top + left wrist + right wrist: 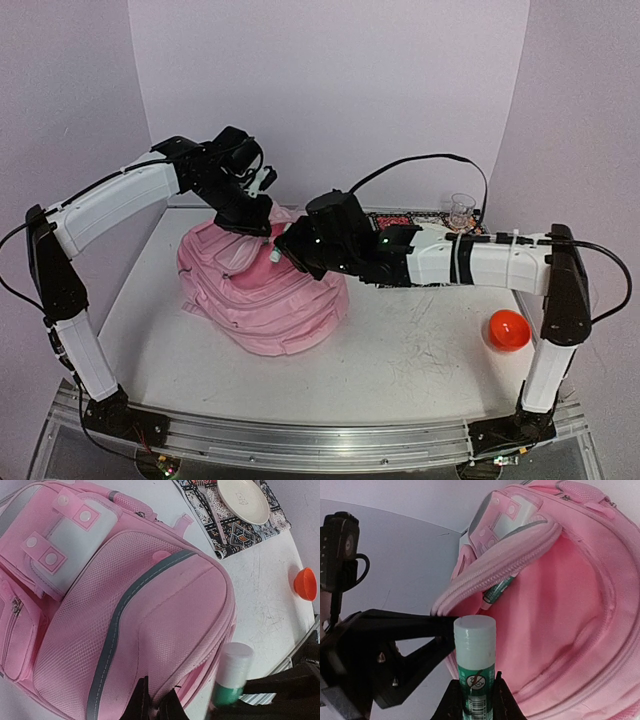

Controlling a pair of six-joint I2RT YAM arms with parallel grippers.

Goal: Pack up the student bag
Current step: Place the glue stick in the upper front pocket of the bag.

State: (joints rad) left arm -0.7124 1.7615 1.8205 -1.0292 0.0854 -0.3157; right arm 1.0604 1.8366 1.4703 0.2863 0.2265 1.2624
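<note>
My left gripper (157, 700) pinches shut on the zip edge of the student bag (275, 300), which lies on the table (420, 350) left of centre, mouth held open. My right gripper (475, 696) clasps a green glue stick (475, 652) (white cap forward) just at that pink opening; a green pen (497, 591) shows inside.

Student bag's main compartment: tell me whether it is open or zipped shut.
Open. The left gripper holds up the rim of the student bag; the right wrist view shows pink lining inside.
</note>
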